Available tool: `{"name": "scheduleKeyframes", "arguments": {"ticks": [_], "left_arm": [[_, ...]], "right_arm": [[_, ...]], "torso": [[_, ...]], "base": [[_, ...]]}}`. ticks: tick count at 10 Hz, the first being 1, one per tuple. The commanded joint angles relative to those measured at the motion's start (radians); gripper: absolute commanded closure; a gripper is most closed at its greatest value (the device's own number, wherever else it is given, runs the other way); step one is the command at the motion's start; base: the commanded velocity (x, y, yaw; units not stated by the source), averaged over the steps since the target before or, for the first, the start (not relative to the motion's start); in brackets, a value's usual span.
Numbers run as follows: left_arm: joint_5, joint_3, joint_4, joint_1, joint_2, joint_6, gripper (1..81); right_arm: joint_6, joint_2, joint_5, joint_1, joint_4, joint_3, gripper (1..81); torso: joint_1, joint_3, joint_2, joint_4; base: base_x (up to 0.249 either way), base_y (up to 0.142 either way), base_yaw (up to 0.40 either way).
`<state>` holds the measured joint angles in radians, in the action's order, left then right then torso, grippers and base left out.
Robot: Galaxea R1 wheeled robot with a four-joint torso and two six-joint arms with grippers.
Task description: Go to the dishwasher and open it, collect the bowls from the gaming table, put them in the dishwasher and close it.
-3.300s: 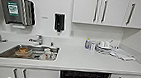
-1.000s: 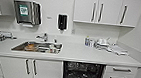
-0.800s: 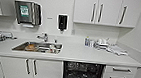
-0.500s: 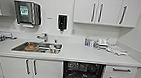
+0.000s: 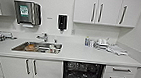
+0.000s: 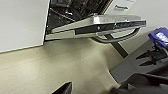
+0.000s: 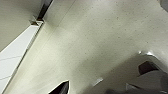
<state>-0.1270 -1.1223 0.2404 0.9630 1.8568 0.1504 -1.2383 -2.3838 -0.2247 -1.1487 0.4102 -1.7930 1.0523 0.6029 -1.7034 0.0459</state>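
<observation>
The dishwasher (image 5: 83, 74) stands open under the white counter (image 5: 85, 55), with a dark interior and racks inside. In the left wrist view its steel door (image 6: 100, 23) hangs folded down over the pale floor, and the bar handle (image 6: 117, 37) curves below its edge. A dark part of my left gripper (image 6: 62, 88) sits low over the floor, a short way from the door. In the right wrist view a dark part of my right gripper (image 7: 61, 89) is over bare floor (image 7: 100, 37). The bowls and the gaming table are out of view.
A steel sink (image 5: 20, 47) holding some items is set in the counter left of the dishwasher. White drawers (image 5: 119, 76) flank the dishwasher on the right, and cupboard doors (image 5: 31, 68) on the left. Dishes and bottles (image 5: 102, 43) stand at the back right. A towel dispenser (image 5: 27, 12) hangs on the wall.
Since the earliest frame the camera has drawn back, so the counter sits higher and more of the open dishwasher shows. Over the last second nothing has visibly moved.
</observation>
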Motion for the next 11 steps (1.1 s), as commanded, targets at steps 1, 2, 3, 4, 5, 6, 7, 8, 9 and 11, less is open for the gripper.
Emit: {"name": "scheduleKeyframes", "arguments": {"ticks": [1, 2, 3, 4, 5, 6, 7, 8, 9, 11], "left_arm": [[0.003, -0.163, 0.017, 0.052, 0.117, -0.006, 1.0], [0.003, -0.216, 0.013, 0.070, 0.131, 0.000, 1.0], [0.003, -0.266, 0.011, 0.095, 0.139, 0.012, 1.0], [0.004, -0.316, 0.005, 0.114, 0.157, 0.020, 1.0], [0.006, -0.355, -0.003, 0.136, 0.176, 0.020, 1.0], [0.004, -0.381, -0.003, 0.145, 0.193, 0.021, 1.0], [0.001, -0.402, -0.003, 0.150, 0.208, 0.020, 1.0], [-0.006, -0.424, -0.001, 0.168, 0.223, 0.020, 1.0], [0.001, -0.460, 0.000, 0.202, 0.251, 0.018, 1.0], [0.003, -0.553, 0.000, 0.250, 0.323, 0.018, 1.0]], "right_arm": [[0.089, 0.003, -0.007, 0.051, 0.033, -0.017, 1.0], [0.161, 0.001, 0.028, 0.027, 0.032, -0.014, 1.0], [0.211, -0.004, 0.045, 0.008, 0.032, -0.018, 1.0], [0.245, -0.005, 0.047, -0.003, 0.029, -0.018, 1.0], [0.273, -0.005, 0.048, -0.016, 0.031, -0.018, 1.0], [0.310, -0.010, 0.048, -0.027, 0.032, -0.018, 1.0], [0.346, -0.017, 0.048, -0.039, 0.032, -0.015, 1.0], [0.379, -0.024, 0.050, -0.056, 0.036, -0.015, 1.0], [0.408, -0.040, 0.053, -0.078, 0.039, -0.028, 1.0], [0.428, -0.085, 0.120, -0.125, 0.058, -0.103, 1.0]], "torso": [[0.000, 0.000, 0.000, 0.000], [0.000, 0.000, 0.000, 0.000], [0.000, 0.000, 0.000, 0.000], [0.000, 0.000, 0.000, 0.000], [0.000, 0.000, 0.000, 0.000], [-0.064, 0.000, 0.100, 0.000], [-0.066, 0.000, 0.101, 0.000], [-0.073, 0.000, 0.112, 0.000], [-0.089, 0.000, 0.137, 0.000], [-0.132, 0.000, 0.205, 0.000]], "base": [[0.000, 0.000, 0.000], [0.000, 0.000, 0.000], [0.000, 0.000, 0.000], [0.000, 0.000, 0.000], [0.000, 0.000, 0.000], [0.000, 0.000, 0.000], [0.000, 0.000, 0.000], [0.000, 0.000, 0.000], [0.000, 0.000, 0.000], [0.000, 0.000, 0.000]]}}
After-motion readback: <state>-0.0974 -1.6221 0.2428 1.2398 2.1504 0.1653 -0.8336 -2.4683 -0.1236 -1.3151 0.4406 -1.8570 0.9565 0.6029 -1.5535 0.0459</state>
